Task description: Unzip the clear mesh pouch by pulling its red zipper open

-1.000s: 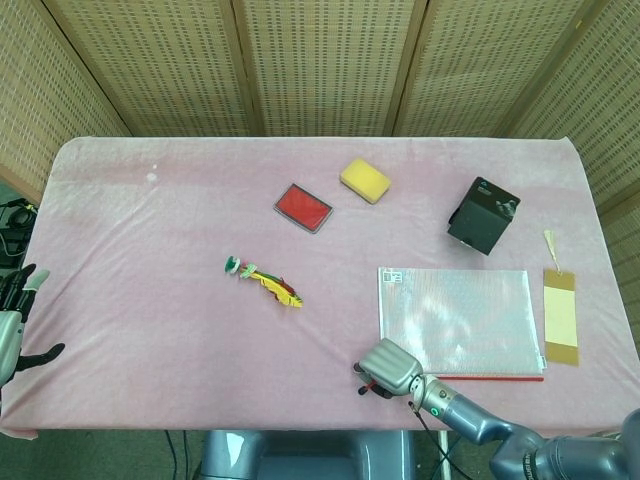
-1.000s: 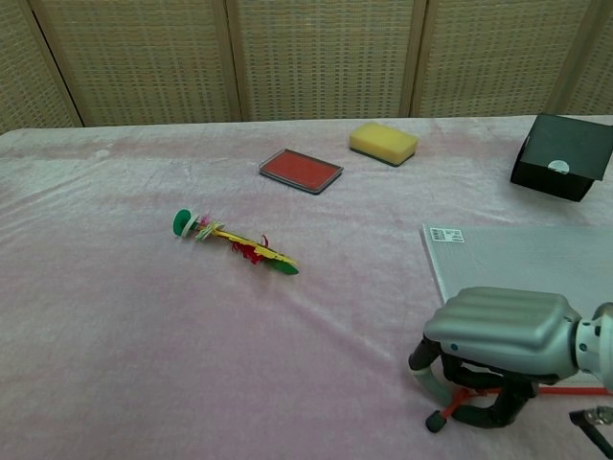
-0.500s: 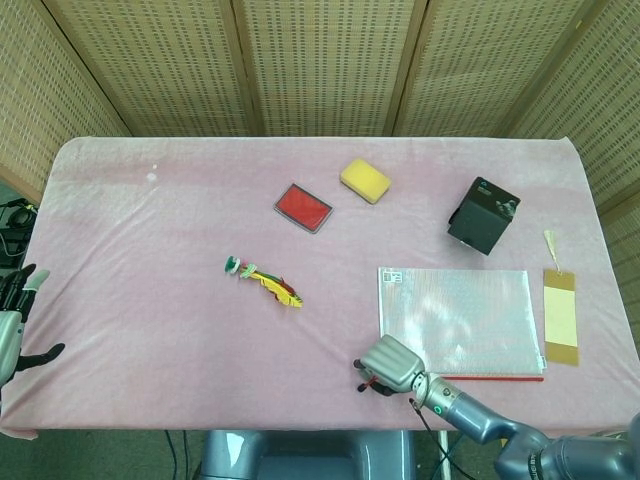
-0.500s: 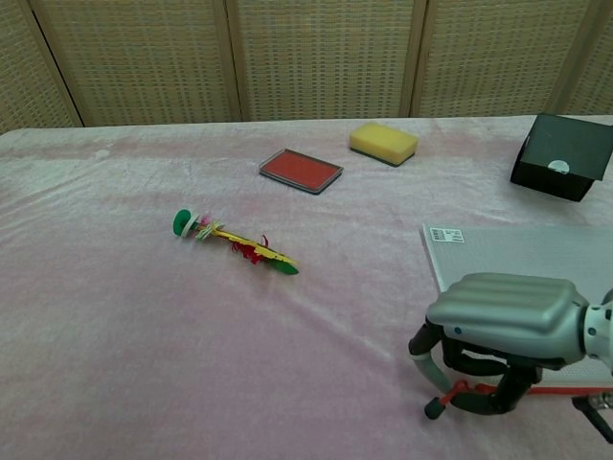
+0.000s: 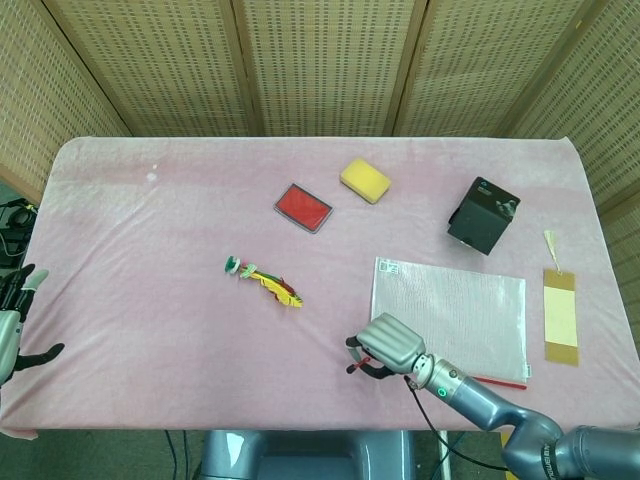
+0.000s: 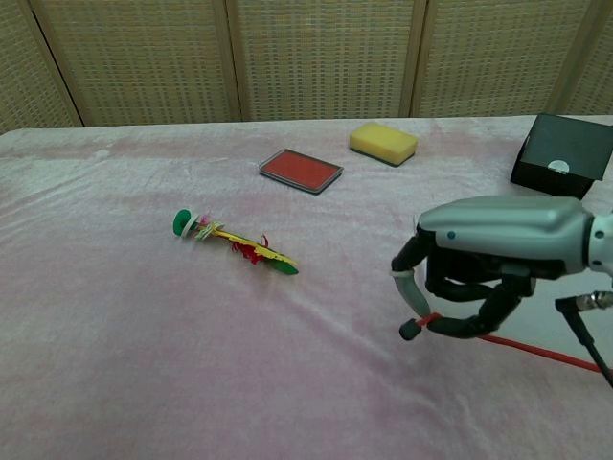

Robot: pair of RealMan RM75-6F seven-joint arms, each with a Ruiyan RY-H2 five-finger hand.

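Note:
The clear mesh pouch point(image 5: 450, 313) lies skewed at the near right of the pink table point(image 5: 150, 230). Its red zipper point(image 5: 497, 381) runs along the near edge. My right hand point(image 5: 385, 344) sits at the pouch's near left corner. In the chest view this right hand point(image 6: 488, 251) is raised off the cloth and pinches the red zipper pull point(image 6: 429, 320), with the red zipper point(image 6: 536, 351) trailing to the right behind it. My left hand point(image 5: 12, 325) hangs off the table's left edge, fingers apart and holding nothing.
A red flat tin point(image 5: 303, 207), a yellow sponge point(image 5: 365, 179) and a black box point(image 5: 483, 214) lie across the far half. A colourful feather toy point(image 5: 265, 281) rests mid-table, left of the pouch. A tan bookmark point(image 5: 560, 315) lies by the right edge.
My right hand has risen and moved left with the zipper pull in its pinch. The pouch has slid left and turned slightly. The left hand has stayed put.

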